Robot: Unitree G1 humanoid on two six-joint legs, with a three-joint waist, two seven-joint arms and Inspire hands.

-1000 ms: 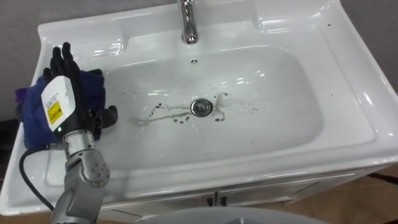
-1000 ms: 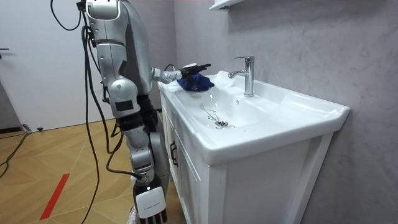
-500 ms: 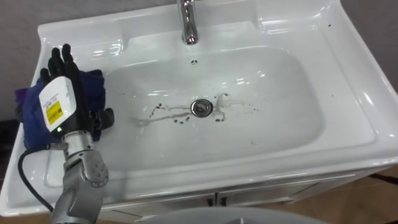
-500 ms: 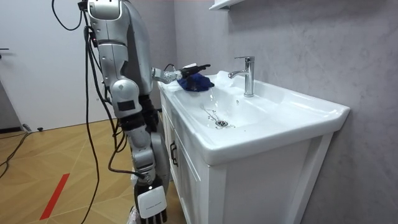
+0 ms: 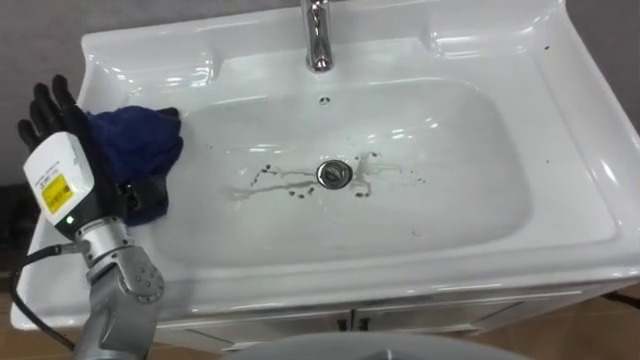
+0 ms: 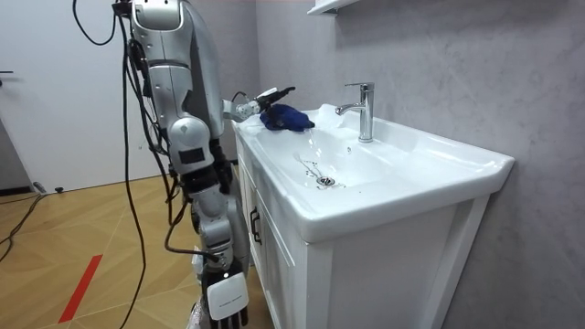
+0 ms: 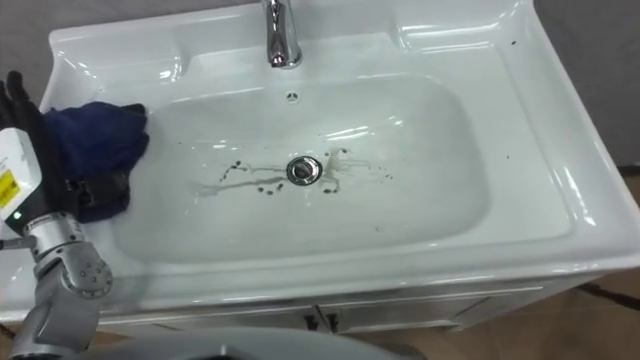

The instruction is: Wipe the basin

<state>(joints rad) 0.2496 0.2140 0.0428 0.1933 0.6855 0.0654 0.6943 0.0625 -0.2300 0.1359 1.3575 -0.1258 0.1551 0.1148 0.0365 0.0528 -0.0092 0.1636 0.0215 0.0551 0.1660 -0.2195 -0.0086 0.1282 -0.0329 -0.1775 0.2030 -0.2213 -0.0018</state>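
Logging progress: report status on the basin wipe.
Left robot hand open, at blue cloth on basin rim. Right robot hand hangs at side. Dark specks around drain. Nothing blocking.

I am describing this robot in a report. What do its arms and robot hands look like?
The left robot hand has black fingers and a white tag with a yellow label on its back. Its forearm is silver-grey metal with a round joint, and a black cable loops beside it. The right robot hand bears a white tag too.

Open basin (image 5: 450, 185), faucet (image 5: 318, 40) behind, cloth (image 5: 135, 145) on left rim
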